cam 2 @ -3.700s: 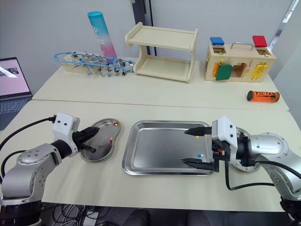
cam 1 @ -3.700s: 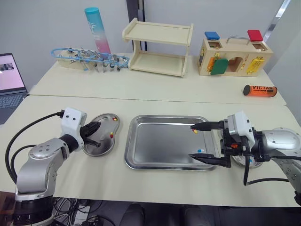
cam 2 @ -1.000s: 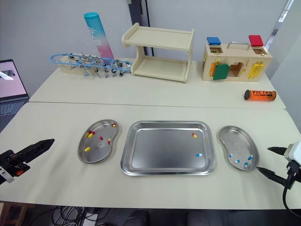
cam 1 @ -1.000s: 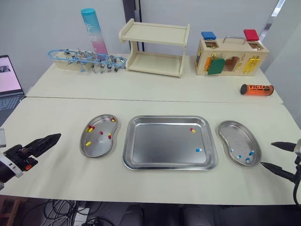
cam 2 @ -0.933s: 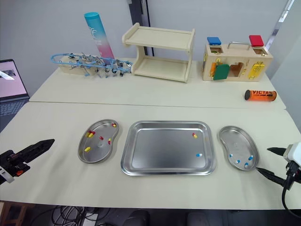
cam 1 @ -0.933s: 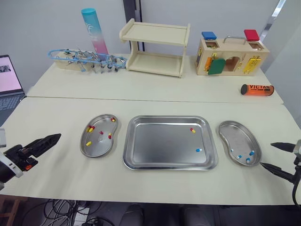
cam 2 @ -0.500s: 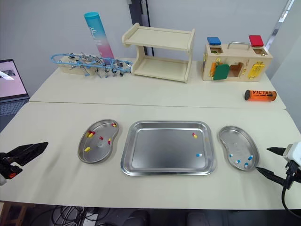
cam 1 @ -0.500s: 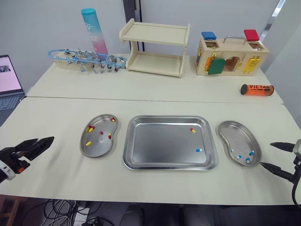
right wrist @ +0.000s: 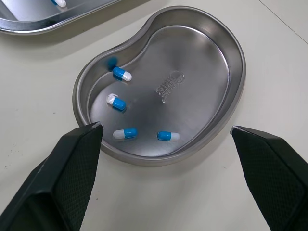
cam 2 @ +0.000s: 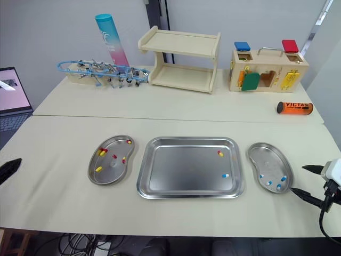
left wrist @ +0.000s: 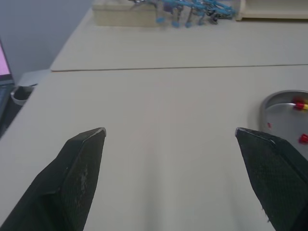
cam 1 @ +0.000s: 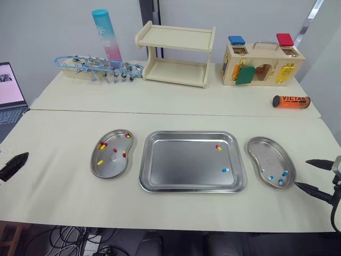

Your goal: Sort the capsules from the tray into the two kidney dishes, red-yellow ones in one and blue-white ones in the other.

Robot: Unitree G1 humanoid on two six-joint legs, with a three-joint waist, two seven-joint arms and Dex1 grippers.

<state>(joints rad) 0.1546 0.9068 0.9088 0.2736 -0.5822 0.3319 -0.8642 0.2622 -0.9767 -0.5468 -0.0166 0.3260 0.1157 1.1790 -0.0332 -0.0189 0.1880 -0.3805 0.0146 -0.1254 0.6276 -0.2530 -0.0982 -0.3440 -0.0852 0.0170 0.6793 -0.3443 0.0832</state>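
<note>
A steel tray (cam 1: 181, 160) lies at the table's centre with one red-yellow capsule (cam 1: 218, 148) and one blue-white capsule (cam 1: 225, 170) near its right side. To its left, a kidney dish (cam 1: 109, 168) holds several red-yellow capsules. The kidney dish on the right (cam 1: 266, 153) holds several blue-white capsules (right wrist: 121, 74). My right gripper (cam 1: 300, 173) hovers open just right of that dish, nothing between its fingers. At the far left table edge my left gripper (left wrist: 169, 132) stands open and empty, well away from the left dish (left wrist: 284, 120).
On the rear table stand a wooden shelf (cam 1: 177, 53), a wooden lock box (cam 1: 265, 60), an orange tube (cam 1: 293, 101), a tall blue-pink cylinder (cam 1: 106, 34) and a rack of blue tools (cam 1: 98, 68). A laptop (cam 1: 10, 88) sits far left.
My left gripper has pulled back to the left, now almost out of the head view. The right gripper has moved from over the tray to beside the right dish.
</note>
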